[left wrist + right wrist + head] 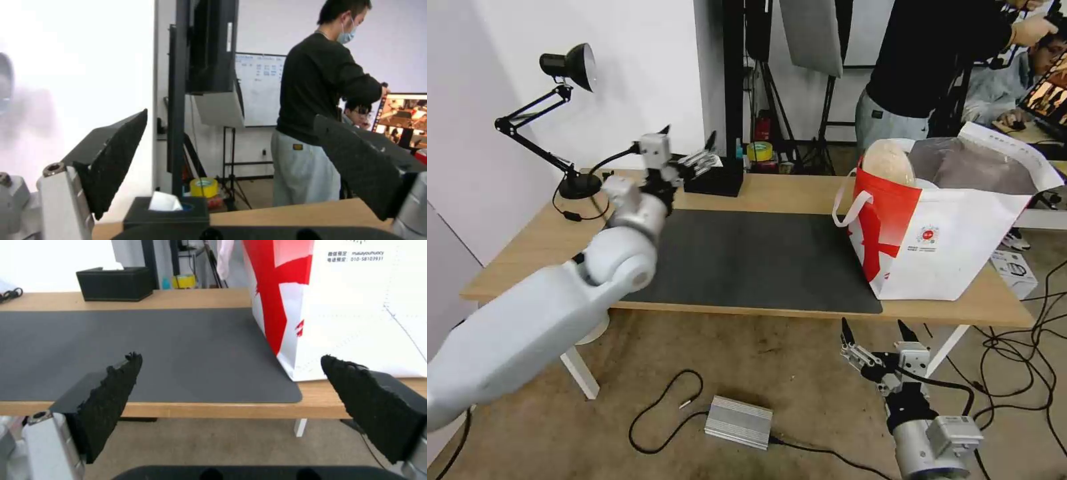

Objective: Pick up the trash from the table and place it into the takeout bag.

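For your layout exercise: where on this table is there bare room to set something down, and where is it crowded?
Free: the dark mat between the left gripper and the takeout bag. Crowded: the far edge by the tissue box and lamp, and the bag's end.

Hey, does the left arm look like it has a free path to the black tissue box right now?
Probably yes. The left gripper hangs open well above the table, higher than the tissue box, and nothing stands between them.
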